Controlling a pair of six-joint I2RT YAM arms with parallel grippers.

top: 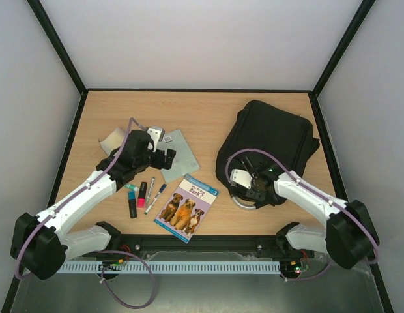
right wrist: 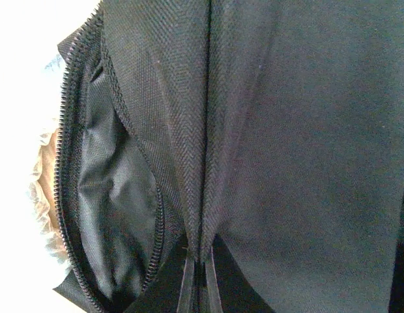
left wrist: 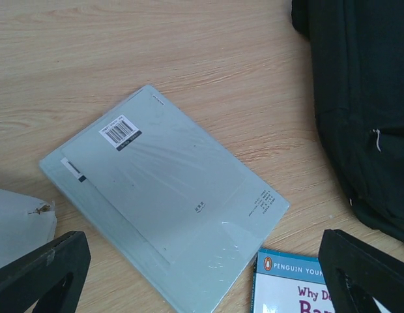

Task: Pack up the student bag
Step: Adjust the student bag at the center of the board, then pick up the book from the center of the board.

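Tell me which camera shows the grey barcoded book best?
Left wrist view: the grey book lies large, barcode plain. Top view shows it small, partly behind the left claw. Right wrist view: only backpack fabric.

The right hand [right wrist: 199, 282] pinches a fold of the student bag [right wrist: 300, 130].

The dog book [left wrist: 287, 290] is showing "PENGUIN YOUN…" on its blue band, with "Why D…" beneath. The grey notebook [left wrist: 166, 195] is carrying a barcode sticker [left wrist: 120, 132] whose digits are unreadable.
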